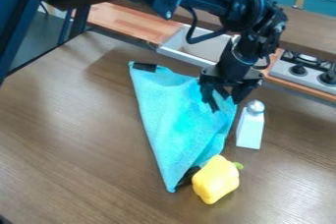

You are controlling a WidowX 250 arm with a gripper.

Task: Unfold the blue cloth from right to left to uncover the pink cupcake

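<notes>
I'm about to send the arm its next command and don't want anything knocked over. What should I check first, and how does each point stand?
1. End effector at the blue cloth: ok, it is at the upper part, near the bottle side.
2. Fingers apart: ok, with cloth visible between them.
3. Cloth firmly gripped: cannot tell.
4. Cloth smooth: not ok, it has folds and creases.
5. Wide gap from cloth to white bottle: not ok, the bottle stands close beside its edge.
6. Wide gap from cloth to yellow pepper: not ok, the pepper lies right by its lower end.
</notes>
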